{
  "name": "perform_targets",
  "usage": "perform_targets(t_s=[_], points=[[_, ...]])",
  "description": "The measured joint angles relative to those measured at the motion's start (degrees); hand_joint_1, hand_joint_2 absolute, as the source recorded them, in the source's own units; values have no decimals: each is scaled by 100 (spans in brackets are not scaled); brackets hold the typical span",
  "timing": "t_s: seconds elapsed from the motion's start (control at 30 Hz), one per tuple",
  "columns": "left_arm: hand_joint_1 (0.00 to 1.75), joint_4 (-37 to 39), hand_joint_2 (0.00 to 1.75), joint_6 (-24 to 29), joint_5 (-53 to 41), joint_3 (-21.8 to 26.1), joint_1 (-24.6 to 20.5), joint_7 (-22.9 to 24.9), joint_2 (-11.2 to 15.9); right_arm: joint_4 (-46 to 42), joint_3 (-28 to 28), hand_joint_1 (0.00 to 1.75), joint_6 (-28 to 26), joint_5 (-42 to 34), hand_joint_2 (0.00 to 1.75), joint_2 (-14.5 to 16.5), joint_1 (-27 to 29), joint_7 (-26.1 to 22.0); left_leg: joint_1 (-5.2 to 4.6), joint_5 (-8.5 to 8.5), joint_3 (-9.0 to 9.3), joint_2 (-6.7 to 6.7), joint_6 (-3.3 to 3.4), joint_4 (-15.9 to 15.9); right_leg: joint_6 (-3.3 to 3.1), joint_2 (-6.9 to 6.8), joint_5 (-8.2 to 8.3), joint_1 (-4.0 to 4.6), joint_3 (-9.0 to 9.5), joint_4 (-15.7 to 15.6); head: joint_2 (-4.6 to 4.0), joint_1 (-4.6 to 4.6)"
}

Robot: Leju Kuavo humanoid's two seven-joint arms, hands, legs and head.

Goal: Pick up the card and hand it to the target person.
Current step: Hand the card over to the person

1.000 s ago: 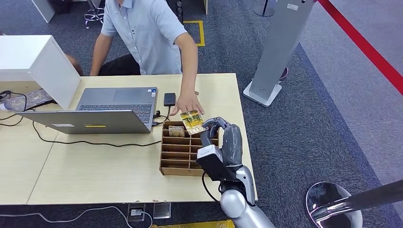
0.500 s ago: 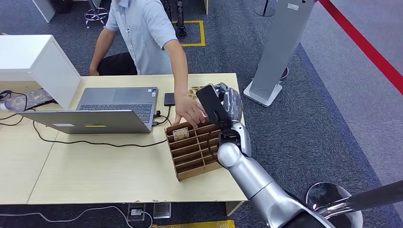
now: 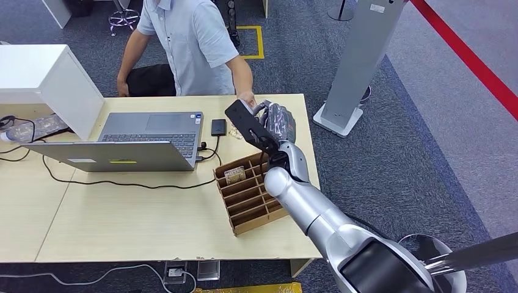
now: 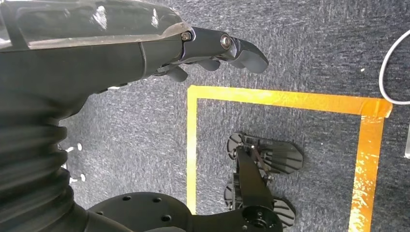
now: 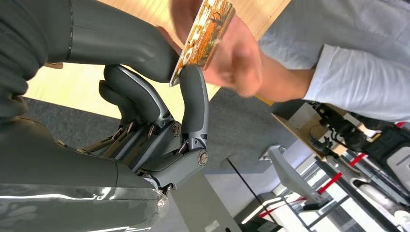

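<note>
R arm stretched fwd over desk; right hand pinches card at person's hand.

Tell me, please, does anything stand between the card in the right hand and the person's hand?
Nothing visible does. The right hand pinches the card between its fingers, and the person's hand is already right at the card.

Pale wooden desk on grey carpet, red stripe.
</note>
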Motion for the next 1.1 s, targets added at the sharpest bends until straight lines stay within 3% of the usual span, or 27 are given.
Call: perform_targets(t_s=[0.33,0.47,0.7,0.87,0.97,1.1], points=[[0,2,175,-68,7,-8,5,-45,0,419,106,175,74,4,175,69,-104,16,0,0,0,-1,0,0,0,0,0,0,0,0,1,-3],[0,0,175,-182,5,-27,8,-101,2,500,118,0,88,4,175,70,-109,27,0,0,-1,0,0,0,0,0,0,0,-1,0,1,-1],[0,15,175,-234,-39,-109,8,-159,4,610,150,0,57,-21,175,71,-110,-70,0,0,2,0,0,0,0,1,0,0,0,0,1,-4],[0,30,175,-185,66,-111,29,-162,6,554,127,0,-55,-491,175,65,-61,-556,0,0,5,1,0,0,0,2,1,0,1,0,0,-4],[0,31,175,-167,169,-110,50,-163,7,293,57,0,-96,-895,175,21,97,-886,0,0,6,1,0,1,0,2,1,0,0,0,0,-4],[0,32,175,-157,302,-108,74,-163,11,-531,-39,0,18,-1345,175,-194,532,-897,0,0,6,0,0,1,0,2,0,0,0,-2,0,-4]])
